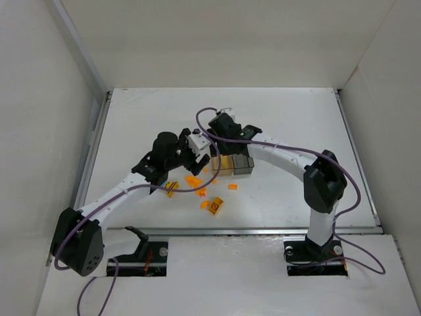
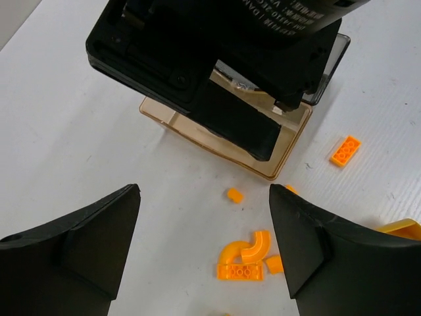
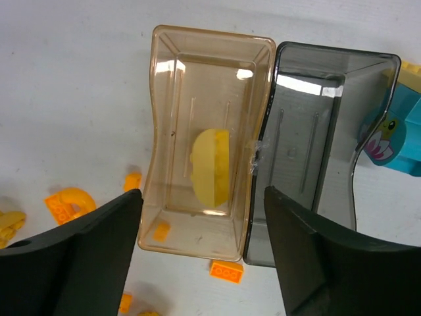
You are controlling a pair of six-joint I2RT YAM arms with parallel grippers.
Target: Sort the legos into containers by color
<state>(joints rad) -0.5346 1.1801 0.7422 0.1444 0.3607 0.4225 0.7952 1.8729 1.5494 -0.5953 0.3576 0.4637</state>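
Observation:
Two containers stand side by side, an amber bin (image 3: pixel 152 151) and a grey bin (image 3: pixel 329 58). A yellow lego (image 3: pixel 212 166) lies in the amber one; the grey one holds nothing. My right gripper (image 3: pixel 202 192) hovers open over the amber bin's near end, holding nothing. My left gripper (image 2: pixel 204 191) is open and empty above a cluster of orange legos (image 2: pixel 247 253) just left of the bins. More orange bricks (image 2: pixel 345 150) and a small stud (image 2: pixel 235 195) lie around it. In the top view the left gripper (image 1: pixel 195 158) and right gripper (image 1: pixel 225 141) nearly meet at the amber bin (image 1: pixel 225 164).
A teal block with a duck picture (image 3: pixel 395 141) stands against the grey bin's far side. Yellow and orange bricks (image 1: pixel 216 205) lie scattered nearer the table's front edge. An orange brick (image 3: pixel 227 270) sits just outside the amber bin's end. White walls enclose the table.

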